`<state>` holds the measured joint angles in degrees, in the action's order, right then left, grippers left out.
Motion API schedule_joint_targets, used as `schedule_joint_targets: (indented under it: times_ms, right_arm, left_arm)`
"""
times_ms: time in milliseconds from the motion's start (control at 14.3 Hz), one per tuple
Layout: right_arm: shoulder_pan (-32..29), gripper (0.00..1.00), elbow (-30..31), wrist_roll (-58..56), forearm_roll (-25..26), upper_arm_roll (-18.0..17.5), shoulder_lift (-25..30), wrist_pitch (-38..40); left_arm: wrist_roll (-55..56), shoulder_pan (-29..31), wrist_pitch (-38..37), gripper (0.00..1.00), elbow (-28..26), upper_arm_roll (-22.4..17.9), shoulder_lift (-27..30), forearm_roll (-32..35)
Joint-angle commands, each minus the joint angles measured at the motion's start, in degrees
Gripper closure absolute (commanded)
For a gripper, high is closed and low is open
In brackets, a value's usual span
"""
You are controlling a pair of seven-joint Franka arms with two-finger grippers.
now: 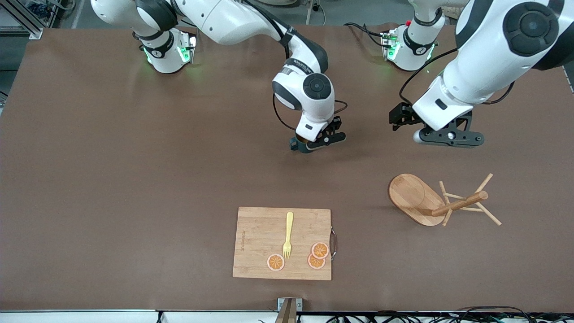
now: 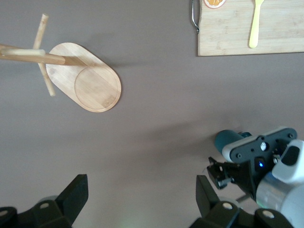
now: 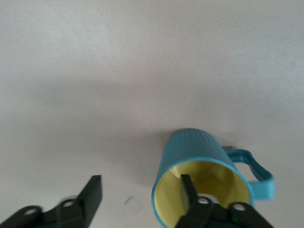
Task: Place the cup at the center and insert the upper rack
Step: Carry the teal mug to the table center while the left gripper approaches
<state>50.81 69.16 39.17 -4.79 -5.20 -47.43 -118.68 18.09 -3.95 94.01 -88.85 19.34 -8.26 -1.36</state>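
The cup (image 3: 202,183) seemingly stands at center, right gripper (image 3: 142,192) spread astride its wall; upper rack (image 1: 441,200) lies toppled below the spread, waiting left gripper (image 1: 441,137).

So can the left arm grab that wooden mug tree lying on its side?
Probably yes. The left gripper hangs open in the air close to the mug tree, which lies tipped over on the table with nothing on or around it. The cup and right gripper are off toward the middle.
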Motion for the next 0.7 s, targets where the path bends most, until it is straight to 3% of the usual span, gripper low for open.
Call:
schedule_joint_targets:
  times_ms: [0,280,629]
  right_arm:
    - [-1.8,0.0,-0.5,0.6,-0.2,0.6,7.3,8.5]
    - [-11.4,0.0,-1.0,-1.5,0.4,0.6,16.2,18.3]
    - [-26.0,0.0,-1.0,-9.3,11.6,0.7,21.9,26.6]
  left_arm:
    - [2.6,-1.2,1.5,0.0,0.8,0.2,-1.8,-0.4]
    - [6.9,-3.0,5.0,0.0,0.3,0.2,-4.7,-0.3]
    - [12.7,-6.5,9.2,0.0,-2.0,0.1,-6.9,0.0]
